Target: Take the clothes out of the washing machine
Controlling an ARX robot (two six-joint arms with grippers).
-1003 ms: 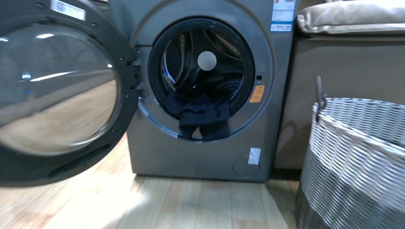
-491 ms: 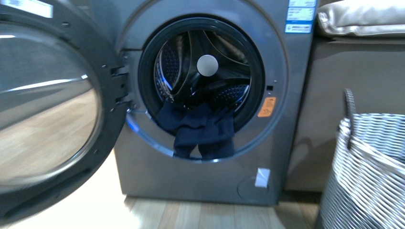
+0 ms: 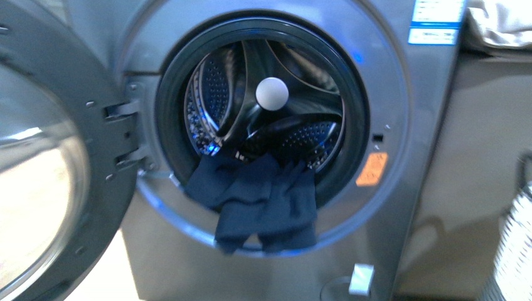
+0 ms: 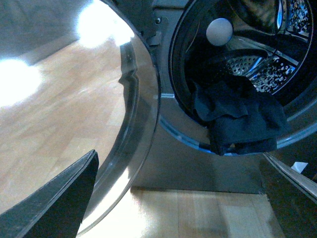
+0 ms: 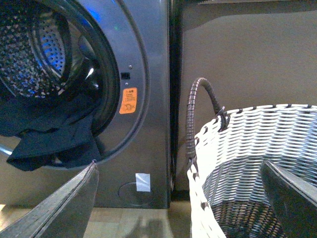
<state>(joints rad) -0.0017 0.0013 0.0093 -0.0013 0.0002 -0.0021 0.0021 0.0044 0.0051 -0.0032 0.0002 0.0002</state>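
The grey washing machine [image 3: 408, 94] fills the front view, its round door [image 3: 37, 175] swung open to the left. The dark navy clothes [image 3: 263, 200] hang out of the drum mouth over its lower rim. Neither gripper shows in the front view. My left gripper [image 4: 183, 198] is open and empty, low in front of the machine [image 4: 198, 163], with the clothes [image 4: 237, 119] ahead and above it. My right gripper [image 5: 178, 198] is open and empty, between the machine [image 5: 148, 74] and the basket; the clothes [image 5: 49, 134] are off to its side.
The woven white-and-grey basket [image 5: 257, 139] stands right of the machine, its edge showing in the front view [image 3: 517, 251]. The open door's glass [image 4: 99, 99] lies close beside my left gripper. A brown cabinet [image 3: 477, 157] stands behind the basket. The floor is light wood [image 4: 198, 213].
The view has moved closer to the washing machine. The drum mouth and clothes look larger, and the basket has slid almost out at the right edge.
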